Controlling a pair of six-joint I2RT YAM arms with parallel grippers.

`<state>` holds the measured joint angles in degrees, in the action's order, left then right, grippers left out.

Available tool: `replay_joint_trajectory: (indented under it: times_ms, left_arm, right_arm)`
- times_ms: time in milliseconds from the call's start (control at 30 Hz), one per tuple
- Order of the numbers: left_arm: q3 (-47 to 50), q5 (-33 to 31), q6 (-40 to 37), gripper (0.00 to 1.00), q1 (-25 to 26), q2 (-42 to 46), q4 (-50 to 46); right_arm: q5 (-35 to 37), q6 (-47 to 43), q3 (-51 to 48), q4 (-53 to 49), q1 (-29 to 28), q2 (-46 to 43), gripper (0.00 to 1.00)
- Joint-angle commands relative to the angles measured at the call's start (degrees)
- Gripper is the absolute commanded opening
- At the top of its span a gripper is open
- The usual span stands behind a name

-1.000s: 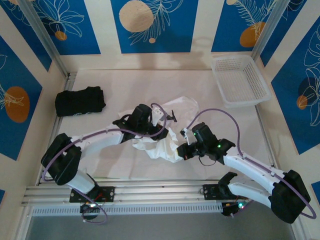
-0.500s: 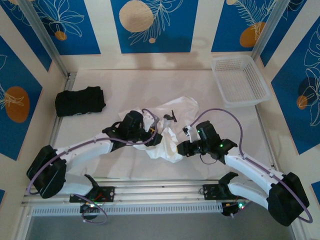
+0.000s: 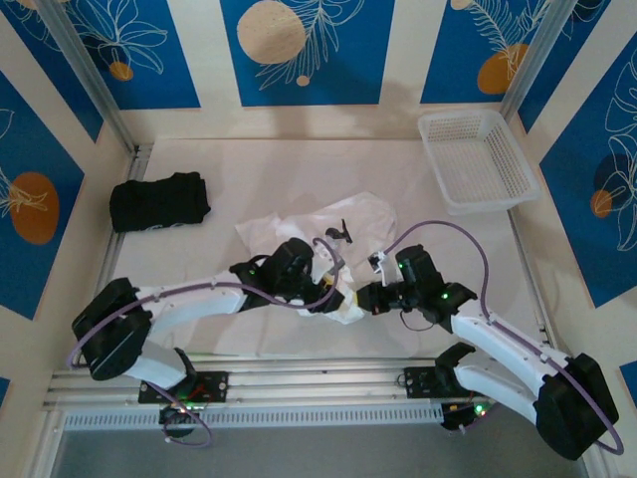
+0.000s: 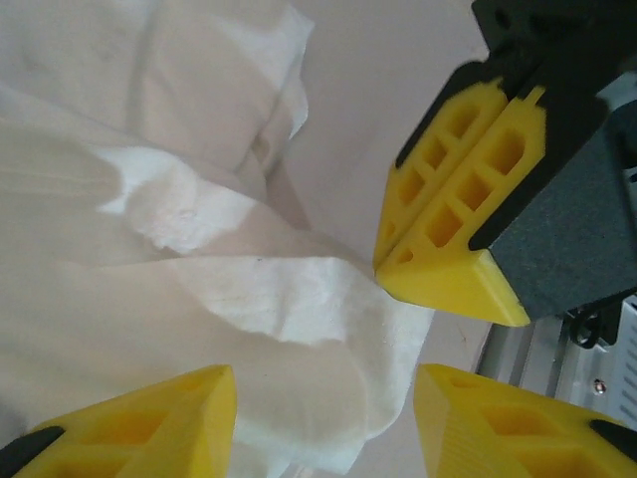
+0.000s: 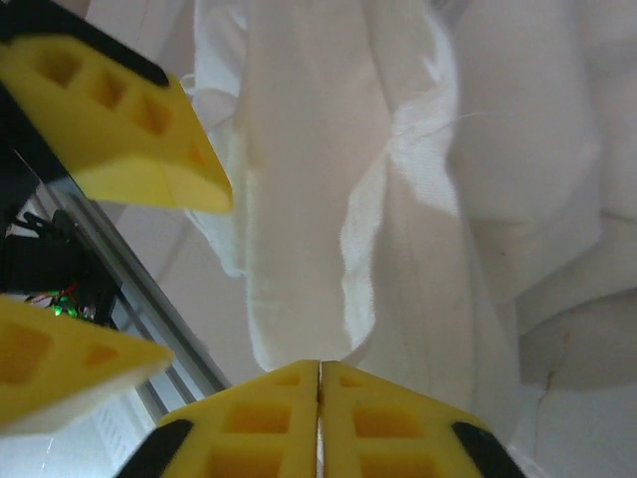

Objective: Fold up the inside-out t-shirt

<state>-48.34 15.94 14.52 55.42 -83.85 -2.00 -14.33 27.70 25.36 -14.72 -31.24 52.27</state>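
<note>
Left gripper (image 4: 323, 398) has swung near and right, open astride the white t-shirt (image 3: 366, 214) edge; right gripper (image 5: 318, 370) sits shut, touching the cloth.

place: robot lab, test cell | evid. 1: left arm (image 3: 199, 291) & right arm (image 3: 498, 334), both bolted on alu. rail (image 3: 318, 383) at near edge of table (image 3: 249, 164) | evid. 2: purple cables (image 3: 438, 225) run along arms | evid. 3: alu. frame posts (image 3: 85, 75) w/ printed blue panels (image 3: 299, 50) as walls

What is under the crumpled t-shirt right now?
Pale table cover shows all around the t-shirt; whatever lies beneath its bunched folds is hidden by the cloth.
</note>
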Motion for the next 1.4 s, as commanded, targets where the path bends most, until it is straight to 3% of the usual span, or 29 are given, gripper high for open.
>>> replay_joint_trajectory:
  times_ms: [0,467,700,1167,1367]
  left_arm:
    - [-4.6,-3.0,-3.3,0.5,1.6,-3.4,0.4]
    - [-15.7,-15.6,-8.4,0.52,5.6,-13.3,-12.4]
    - [-18.6,-18.5,-8.6,0.5,7.2,-16.5,-15.7]
    - [-17.2,-17.7,-8.2,0.1,7.4,-14.0,-14.0]
    - [-15.0,-15.8,-8.3,0.07,6.8,-9.1,-13.3]
  right_arm:
    - [3.2,2.5,0.7,-4.8,1.4,-0.6,0.19]
    - [5.0,4.1,-0.4,-9.0,7.8,-6.8,0.22]
    - [3.9,3.1,-0.6,-10.4,10.2,-8.5,0.22]
    - [1.7,2.6,-1.2,-10.2,11.9,-8.9,0.22]
    - [1.3,2.4,-1.0,-10.3,12.2,-9.0,0.22]
